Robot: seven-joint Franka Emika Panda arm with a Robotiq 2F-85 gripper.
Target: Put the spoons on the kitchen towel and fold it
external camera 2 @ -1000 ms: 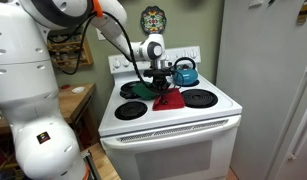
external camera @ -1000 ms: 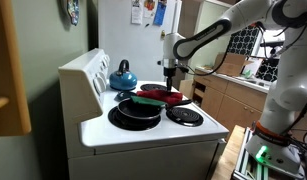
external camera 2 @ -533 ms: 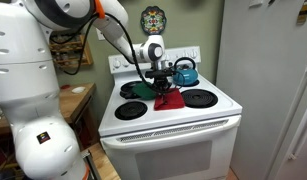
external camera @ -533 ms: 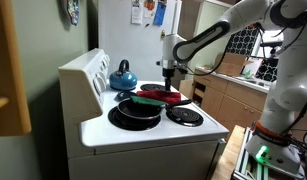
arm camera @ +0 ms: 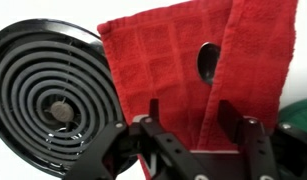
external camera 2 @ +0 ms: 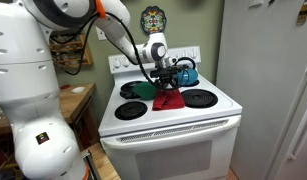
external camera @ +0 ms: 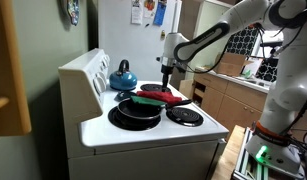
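Note:
A red kitchen towel (arm camera: 153,55) lies on the stove top, and one flap (arm camera: 255,50) is folded over it. A dark oval (arm camera: 207,62) shows at the fold's edge; I cannot tell what it is. In both exterior views the towel (external camera: 165,98) (external camera 2: 169,100) sits between the burners. A broad, flat green thing lies beside it. No red spoon can be told apart from the red cloth. My gripper (arm camera: 188,118) (external camera: 169,78) (external camera 2: 165,74) hangs just above the towel, open, with nothing between its fingers (arm camera: 150,112).
A coil burner (arm camera: 53,90) lies beside the towel. A black pan (external camera: 135,112) sits on a back burner, and another burner (external camera: 185,116) is near the stove's edge. A blue kettle (external camera: 122,74) (external camera 2: 185,70) stands at the back by the control panel.
The gripper has gone from shut to open and lifted slightly off the towel. The folded flap stays where it was laid.

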